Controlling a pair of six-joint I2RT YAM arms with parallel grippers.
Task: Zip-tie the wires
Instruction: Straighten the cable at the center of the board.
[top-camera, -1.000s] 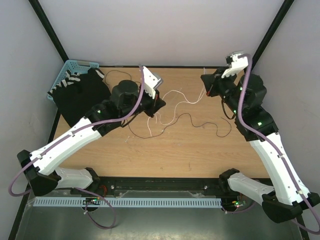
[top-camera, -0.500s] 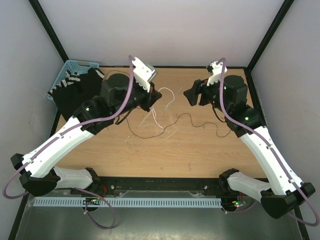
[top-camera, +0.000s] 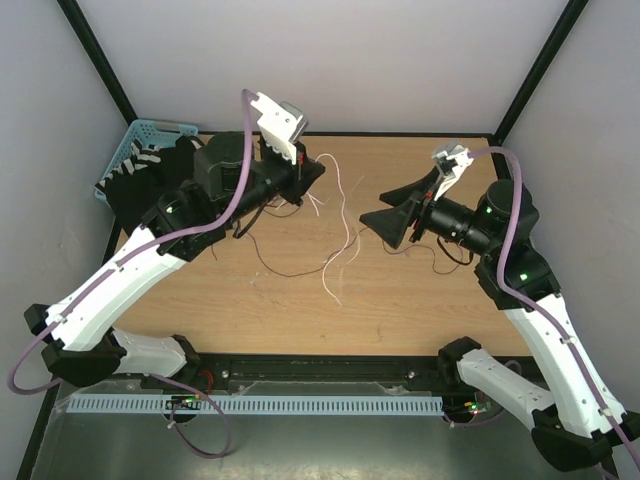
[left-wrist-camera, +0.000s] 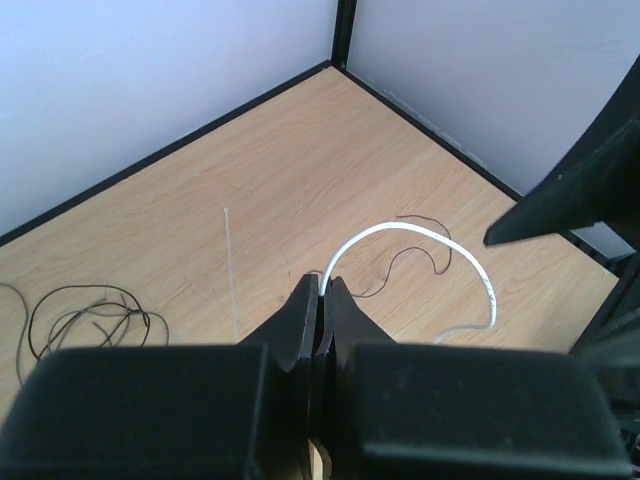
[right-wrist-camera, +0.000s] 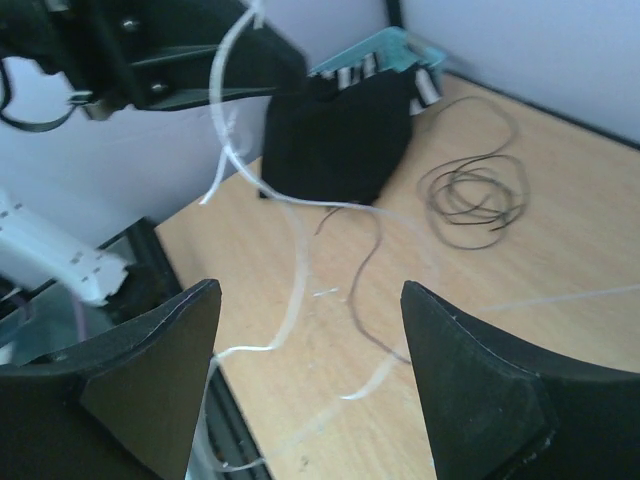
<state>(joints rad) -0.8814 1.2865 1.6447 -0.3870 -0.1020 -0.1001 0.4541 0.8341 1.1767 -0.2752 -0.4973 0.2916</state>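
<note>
Right gripper (right-wrist-camera: 309, 292): fingers spread wide, aimed toward 9 o'clock, hovering above the table (top-camera: 400, 310) at about 3 o'clock from its middle.
Wires (top-camera: 283, 271): thin dark strands, loose on the wood. There's one squiggle near the middle toward 7 o'clock, another under the right arm at 3 o'clock, and a small coil beside the black cloth at 10 o'clock.
Left gripper (left-wrist-camera: 320, 286): up off the table at 12 o'clock, fingers pressed together, pinching a white cord.
White cord (left-wrist-camera: 400, 229): arcs out of that pinch and dangles in front of the right gripper. Whether it touches those fingers, cannot tell.
White strip (left-wrist-camera: 229, 270): thin and straight, flat on the wood beyond the left fingers.
Black cloth (top-camera: 145, 198): far-left corner, 10 o'clock.
Blue basket (top-camera: 125, 150): right behind the cloth, partly under it.
</note>
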